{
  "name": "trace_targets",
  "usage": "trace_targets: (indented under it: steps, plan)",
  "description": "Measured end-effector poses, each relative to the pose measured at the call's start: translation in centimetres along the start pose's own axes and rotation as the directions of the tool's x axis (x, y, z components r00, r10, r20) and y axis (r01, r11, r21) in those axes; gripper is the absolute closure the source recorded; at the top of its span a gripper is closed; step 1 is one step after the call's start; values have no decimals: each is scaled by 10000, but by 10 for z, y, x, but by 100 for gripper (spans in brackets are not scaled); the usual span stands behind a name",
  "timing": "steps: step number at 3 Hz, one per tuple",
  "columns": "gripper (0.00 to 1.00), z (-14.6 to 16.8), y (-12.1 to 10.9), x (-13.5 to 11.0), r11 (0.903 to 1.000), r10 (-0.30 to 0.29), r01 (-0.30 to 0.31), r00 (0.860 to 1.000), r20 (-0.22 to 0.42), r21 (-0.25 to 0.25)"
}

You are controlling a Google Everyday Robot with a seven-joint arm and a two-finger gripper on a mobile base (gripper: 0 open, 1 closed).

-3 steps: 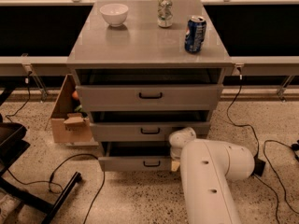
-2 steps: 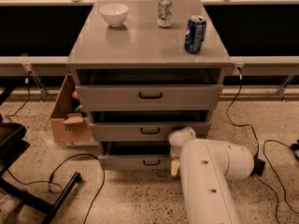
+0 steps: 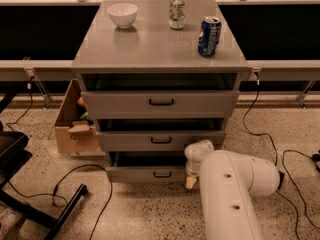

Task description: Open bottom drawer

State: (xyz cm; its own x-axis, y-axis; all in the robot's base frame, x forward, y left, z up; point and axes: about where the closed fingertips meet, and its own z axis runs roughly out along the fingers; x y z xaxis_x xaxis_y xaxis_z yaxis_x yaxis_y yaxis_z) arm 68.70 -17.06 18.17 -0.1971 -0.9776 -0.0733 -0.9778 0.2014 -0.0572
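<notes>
Gripper (image 3: 192, 180) sits low at the right end of the bottom drawer (image 3: 145, 173) front, right of its black handle (image 3: 162, 174); it is not grasping anything yet.

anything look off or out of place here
Nothing is spilled or broken. The one odd thing: the gripper sits low by the right end of the bottom drawer, beside its handle rather than on it. Loose cables trail across the floor.
</notes>
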Motion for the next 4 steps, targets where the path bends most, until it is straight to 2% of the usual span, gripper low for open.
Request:
trace_targets:
  steps: [1,2,3,4]
  plan:
    - [64,-11,47,19,9969,47,-79,9991,-412,-782]
    - [87,-13,47,19,9969,47,-80,9991,-412,-782]
    - [100,-20,72,30,9944,240,-304,9977,-640,-1012]
    - [100,-20,78,32,9938,280,-352,9972,-688,-1058]
